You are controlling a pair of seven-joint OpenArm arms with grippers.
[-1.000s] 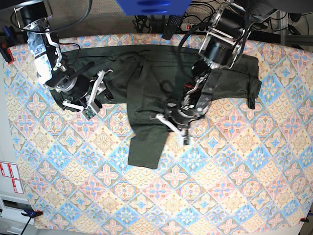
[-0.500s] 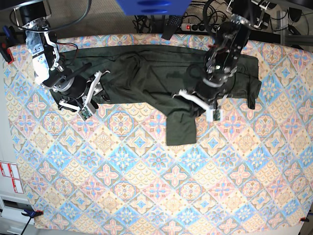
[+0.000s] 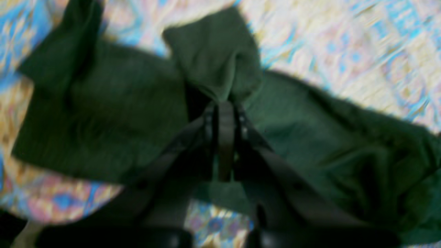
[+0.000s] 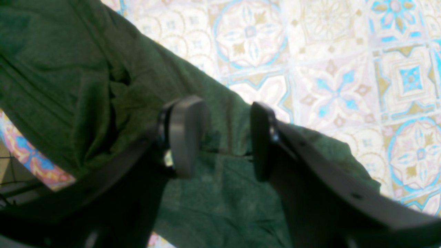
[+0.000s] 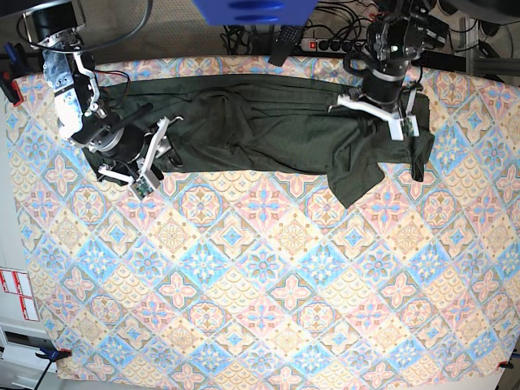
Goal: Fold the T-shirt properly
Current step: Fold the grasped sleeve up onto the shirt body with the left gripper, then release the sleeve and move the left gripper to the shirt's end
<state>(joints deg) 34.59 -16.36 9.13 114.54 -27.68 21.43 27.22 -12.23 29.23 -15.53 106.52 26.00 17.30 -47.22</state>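
left gripper [image 3: 225,113] pinching t-shirt [image 5: 268,126]; right gripper [image 4: 220,137] agape.

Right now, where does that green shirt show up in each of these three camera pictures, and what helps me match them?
Base view: the T-shirt lies stretched across the far part of the patterned tablecloth, between both arms.
Left wrist view: it fills the middle, blurred, a bunched fold pinched by the left gripper.
Right wrist view: it covers the left and bottom, under the open right gripper.
Shared landmark: the blue and peach tile-patterned tablecloth.
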